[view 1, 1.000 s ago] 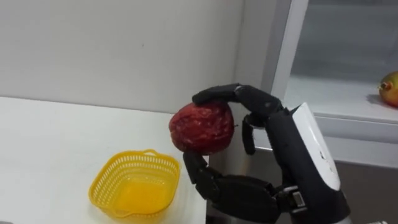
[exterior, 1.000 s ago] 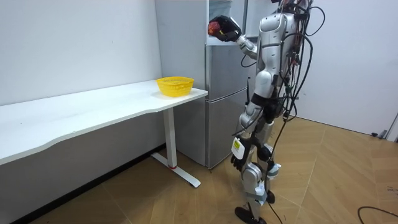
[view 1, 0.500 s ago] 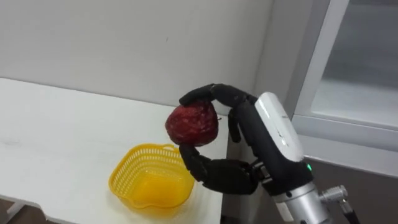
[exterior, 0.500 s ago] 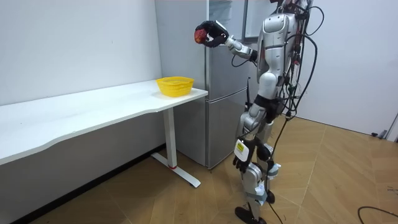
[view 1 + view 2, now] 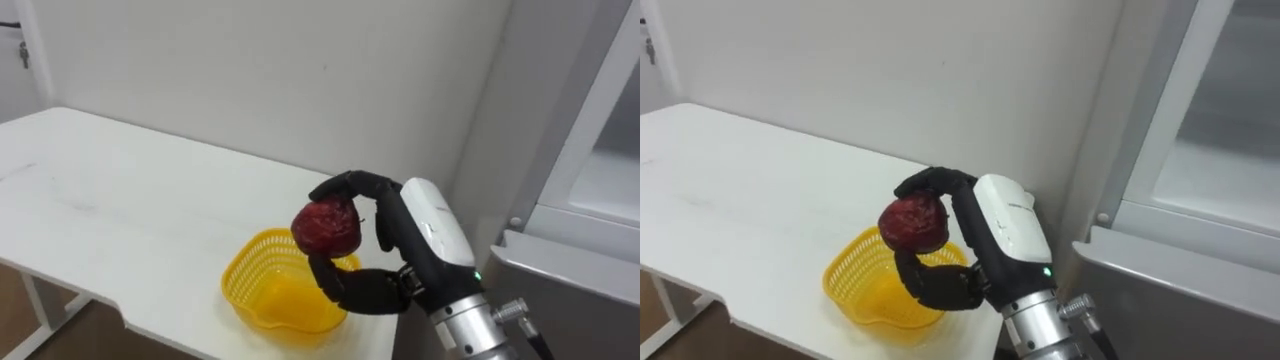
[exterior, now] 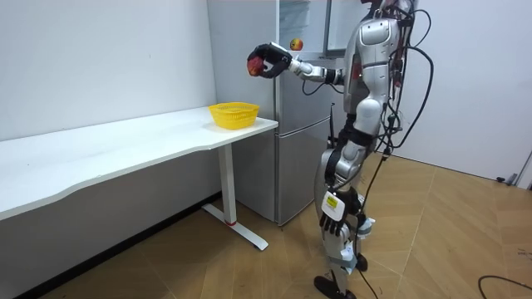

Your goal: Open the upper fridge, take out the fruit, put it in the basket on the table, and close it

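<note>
The right hand [image 5: 420, 228] is gripping a red fruit [image 5: 326, 227], fingers curled round it, above a yellow basket [image 5: 240, 285] on the white table [image 5: 120, 190]. A fridge [image 6: 291, 166] is standing just beside the table, another fruit [image 6: 296, 44] sitting in its open upper part.

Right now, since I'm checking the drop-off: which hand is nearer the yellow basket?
Right. The right hand, gripping the red fruit, hovers over the yellow basket; the left hand hangs by the robot's thigh, below table height.

Bare lab-like room with kitchen props: white desk [image 6: 125, 141]; grey fridge [image 6: 299, 158]; plain walls [image 6: 100, 58]; wood floor [image 6: 432, 241]
</note>
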`<state>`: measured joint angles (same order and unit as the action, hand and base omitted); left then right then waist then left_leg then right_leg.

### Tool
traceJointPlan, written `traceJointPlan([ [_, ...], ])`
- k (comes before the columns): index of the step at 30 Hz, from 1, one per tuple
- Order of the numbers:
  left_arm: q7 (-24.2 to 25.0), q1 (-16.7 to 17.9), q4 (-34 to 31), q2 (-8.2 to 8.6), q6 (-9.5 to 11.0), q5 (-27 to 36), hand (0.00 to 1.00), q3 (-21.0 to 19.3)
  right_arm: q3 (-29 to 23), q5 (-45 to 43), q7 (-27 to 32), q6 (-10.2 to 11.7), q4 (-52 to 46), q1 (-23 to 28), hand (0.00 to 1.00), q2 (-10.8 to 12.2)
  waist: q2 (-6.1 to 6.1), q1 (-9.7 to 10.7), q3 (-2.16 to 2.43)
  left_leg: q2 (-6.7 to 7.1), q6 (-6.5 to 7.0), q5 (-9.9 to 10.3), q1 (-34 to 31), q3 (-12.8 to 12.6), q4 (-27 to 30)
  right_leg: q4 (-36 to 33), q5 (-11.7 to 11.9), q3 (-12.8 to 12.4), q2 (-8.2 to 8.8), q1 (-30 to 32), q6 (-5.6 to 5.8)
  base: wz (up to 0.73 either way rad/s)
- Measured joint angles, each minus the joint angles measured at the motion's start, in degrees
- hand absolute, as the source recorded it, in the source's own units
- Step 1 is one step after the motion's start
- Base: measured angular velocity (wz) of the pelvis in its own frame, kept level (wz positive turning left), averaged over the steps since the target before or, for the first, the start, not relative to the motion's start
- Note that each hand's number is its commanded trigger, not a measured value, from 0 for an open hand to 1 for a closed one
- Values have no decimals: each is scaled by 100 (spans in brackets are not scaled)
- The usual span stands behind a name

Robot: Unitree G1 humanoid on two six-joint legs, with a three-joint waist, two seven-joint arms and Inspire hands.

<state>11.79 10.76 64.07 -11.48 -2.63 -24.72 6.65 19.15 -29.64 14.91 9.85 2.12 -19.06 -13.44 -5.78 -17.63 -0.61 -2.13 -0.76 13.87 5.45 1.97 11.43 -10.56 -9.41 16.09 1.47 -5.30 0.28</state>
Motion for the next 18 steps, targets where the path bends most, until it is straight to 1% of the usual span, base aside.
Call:
traceJointPlan([
  [1, 28, -9, 0, -1, -8, -68, 0, -40, 1, 3, -2, -23, 159, -83, 100, 1, -34, -18, -12, 4, -1, -7, -5, -2, 0, 0, -2, 1, 4, 1, 3, 0],
  [2, 31, -15, 0, -3, -27, -83, 0, -54, 6, 3, -11, -64, 207, -108, 100, 2, -55, -26, -15, 6, -2, -9, -9, -3, 1, 0, -3, 1, 5, 4, 5, 0],
  [5, 98, -13, 2, -33, -210, -83, 0, -89, 165, 8, -59, -320, 479, -248, 100, 7, -153, -35, -24, 13, -5, -13, -57, 8, 14, -1, -5, 3, 6, 30, 7, 0],
  [7, 99, -46, 0, -52, -256, -85, 0, -88, 224, 8, -107, -409, 602, -295, 100, 8, -193, -27, -27, 16, -5, -12, -88, 24, 11, -1, -4, 7, 6, 44, 6, 3],
  [8, 98, -45, 1, -63, -275, -83, 0, -84, 230, 7, -140, -459, 659, -312, 100, 8, -225, -37, -27, 21, -5, -12, -98, 48, 6, -1, -4, 53, 13, 43, 6, 8],
  [10, 98, -71, 1, -81, -292, -85, 0, -75, 230, 8, -140, -503, 742, -350, 100, 8, -249, -52, -28, 29, -5, -12, -113, 91, 8, -1, -4, 98, 20, 42, 6, 10],
  [15, 95, -89, 6, -109, -323, -81, 0, -71, 276, 24, -134, -561, 917, -359, 100, 7, -250, -173, -28, 42, -1, -14, -116, 154, 35, 1, -4, 128, 28, 33, 6, 5],
  [18, 94, -56, 5, -124, -324, -81, 0, -70, 469, 268, -130, -569, 1206, -498, 100, 13, -227, -206, -44, 45, 2, -16, -104, 155, 37, 1, -4, 131, 33, 32, 6, 0],
])
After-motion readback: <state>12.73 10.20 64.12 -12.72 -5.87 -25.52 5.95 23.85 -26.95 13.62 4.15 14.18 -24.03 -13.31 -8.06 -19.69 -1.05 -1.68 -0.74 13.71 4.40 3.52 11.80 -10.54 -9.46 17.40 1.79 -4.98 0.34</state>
